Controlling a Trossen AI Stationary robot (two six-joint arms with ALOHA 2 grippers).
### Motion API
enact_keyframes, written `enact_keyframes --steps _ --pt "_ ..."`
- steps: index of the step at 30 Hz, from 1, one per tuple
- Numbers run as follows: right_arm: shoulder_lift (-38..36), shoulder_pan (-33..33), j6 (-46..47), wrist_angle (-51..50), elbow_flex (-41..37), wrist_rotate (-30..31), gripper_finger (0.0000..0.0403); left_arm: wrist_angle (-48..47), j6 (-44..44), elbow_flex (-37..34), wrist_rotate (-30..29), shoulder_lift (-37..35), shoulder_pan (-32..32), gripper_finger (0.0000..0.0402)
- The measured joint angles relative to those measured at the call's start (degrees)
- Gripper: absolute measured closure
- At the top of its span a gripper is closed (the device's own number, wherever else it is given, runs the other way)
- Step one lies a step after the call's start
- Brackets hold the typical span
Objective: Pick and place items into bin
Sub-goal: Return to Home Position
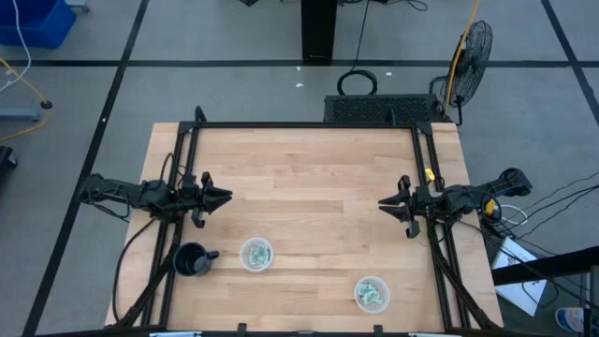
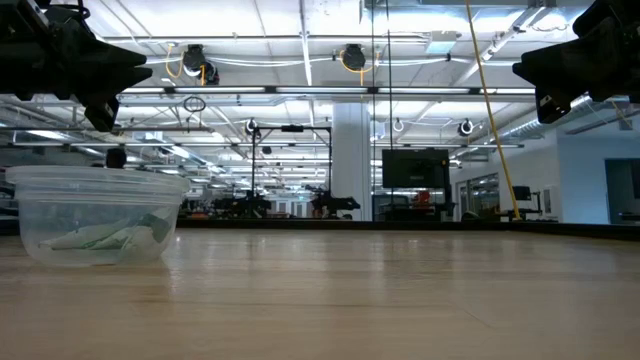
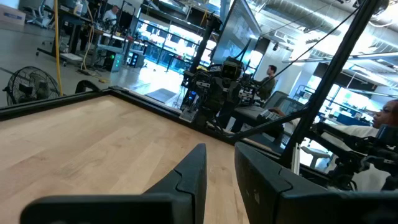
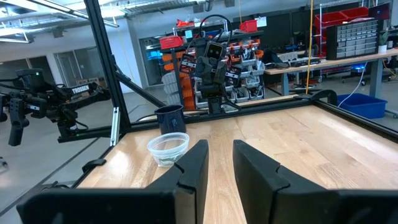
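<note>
No loose packets to be seen on the bare wood; best judged as sorting done, with only the retreat to the rest pose in hand.

See the left gripper (image 1: 223,197) raised off the table (image 1: 309,159), pointing straight across at the right gripper (image 1: 386,201), well apart from it. Note, in each wrist view, two dark fingers (image 3: 189,177) parted by a narrow gap, with nothing between them; likewise on the right.

Find some packets (image 1: 256,253) lying inside a clear cup (image 1: 241,255), lower than the left gripper, a little ahead of its tips and off to its right, well apart. Find the black mug (image 1: 190,260) just beside that cup, further back along the same side. Find the remaining packets (image 1: 372,296) in a second cup (image 1: 357,293), off to the right gripper's left, about level with its tips and well apart.

To finish well:
- Hold both wrists at this height, well above the cup rims.
- Draw back along each arm's own line.
- Avoid any swing toward the cup side.
- Leave the fingers as they are, with nothing to grip or drop.
- Ease in slowly and settle both arms evenly, without overshoot.
</note>
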Motion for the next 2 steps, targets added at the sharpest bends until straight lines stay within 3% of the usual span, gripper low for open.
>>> enact_keyframes --steps 2 --pt "0.00 0.00 0.00 0.00 0.00 0.00 0.0332 0.01 0.00 0.00 0.01 0.00 0.00 0.0314"
